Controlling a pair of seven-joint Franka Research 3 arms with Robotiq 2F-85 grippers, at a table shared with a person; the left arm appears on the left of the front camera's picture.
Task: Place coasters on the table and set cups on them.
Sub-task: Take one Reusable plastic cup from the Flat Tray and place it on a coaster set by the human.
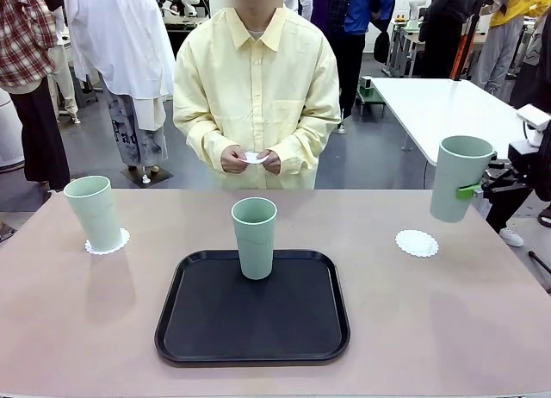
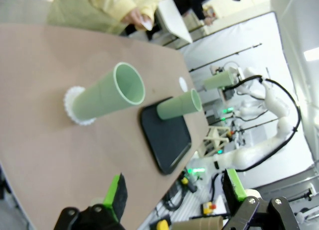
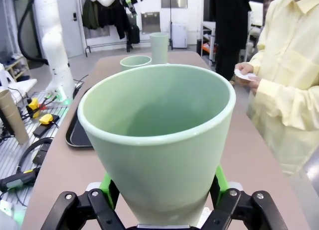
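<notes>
A: Where's the right gripper (image 1: 470,191)?
B: Far right of frame, clamped on a mint-green tumbler (image 1: 461,178) held clear above the table (image 1: 448,329), just upper right of a bare doily (image 1: 417,243).
A: And the left gripper (image 2: 174,187)?
B: Jaws spread wide, empty. Second tumbler (image 1: 95,213) stands on a left-side doily (image 1: 108,243); third tumbler (image 1: 255,237) on the black tray (image 1: 252,316), centre.

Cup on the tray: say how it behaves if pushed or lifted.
The cup is tall on a narrower base, so a high push would likely tip it. It looks empty and thin-walled, so probably light. Its matte wall widens upward, so a side grip should hold.
</notes>
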